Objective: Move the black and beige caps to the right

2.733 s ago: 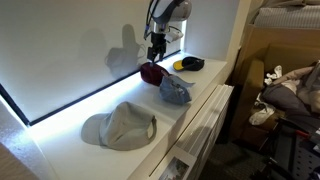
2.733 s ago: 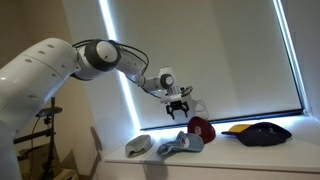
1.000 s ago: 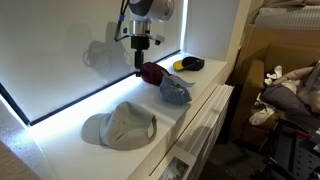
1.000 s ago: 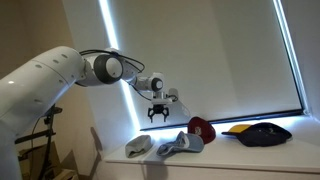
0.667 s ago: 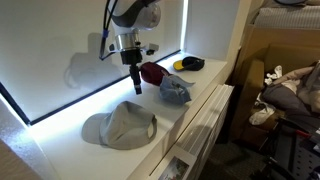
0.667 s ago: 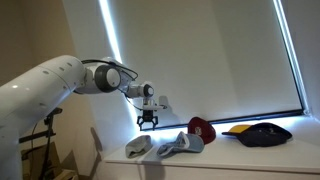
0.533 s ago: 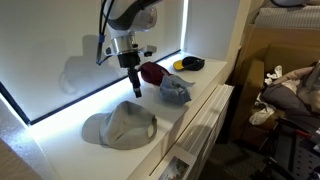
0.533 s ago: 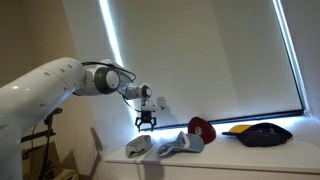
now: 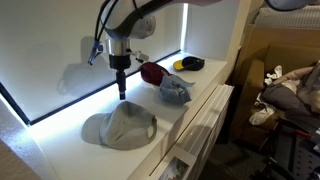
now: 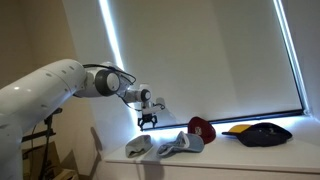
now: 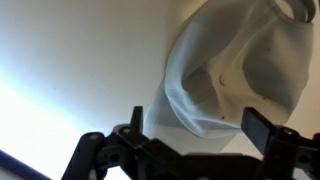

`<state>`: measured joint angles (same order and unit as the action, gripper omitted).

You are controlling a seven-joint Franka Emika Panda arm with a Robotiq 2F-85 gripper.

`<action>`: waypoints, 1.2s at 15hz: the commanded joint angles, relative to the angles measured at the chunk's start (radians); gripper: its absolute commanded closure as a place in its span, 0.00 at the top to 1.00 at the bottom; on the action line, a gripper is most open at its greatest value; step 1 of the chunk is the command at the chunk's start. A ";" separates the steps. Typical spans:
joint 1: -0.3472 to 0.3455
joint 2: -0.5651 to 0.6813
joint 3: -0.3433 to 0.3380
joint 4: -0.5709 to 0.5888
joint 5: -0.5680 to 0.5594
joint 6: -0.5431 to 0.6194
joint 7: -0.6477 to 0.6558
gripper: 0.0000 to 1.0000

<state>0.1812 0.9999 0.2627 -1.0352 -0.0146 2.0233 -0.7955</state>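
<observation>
**Fig. My claw poised over a row of four caps on a lit window ledge.**

The caps lie flat in a line along the white ledge (image 9: 215, 88). Each task cap sits clear enough of its neighbour, I judge, to be taken singly. My claw (image 9: 121, 94) hangs with its fingers pointing straight down and its jaws spread wide, holding nothing. This is the posture I would want for straddling a soft crown from above.

The floppy pale beige-grey fabric cap (image 9: 122, 125) lies at the near end of the row in an exterior view. It sits just below my claw and slightly forward of it, away from the window, and the two are apart, not touching. In the wrist view this cap (image 11: 240, 70) fills the upper right, so it sits off to one side of the gap between my fingers and is not centred in it. That view is blurred, and I cannot say with confidence whether the brim or the crown lies nearest me.

The small black cap with yellow brim lining (image 9: 188, 64) rests at the far end of the ledge, well apart from my claw. The blue-grey denim-coloured cap (image 9: 174, 90) and the dark red maroon cap (image 9: 152, 72) lie between. Both task caps appear unmoved, and the beige-grey one looks to be the nearer candidate for the first grasp.
</observation>
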 commanded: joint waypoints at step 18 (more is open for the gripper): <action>0.046 0.187 0.027 0.144 0.014 -0.105 -0.097 0.99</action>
<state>0.1920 1.0753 0.2976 -1.0035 -0.0047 1.9869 -0.8599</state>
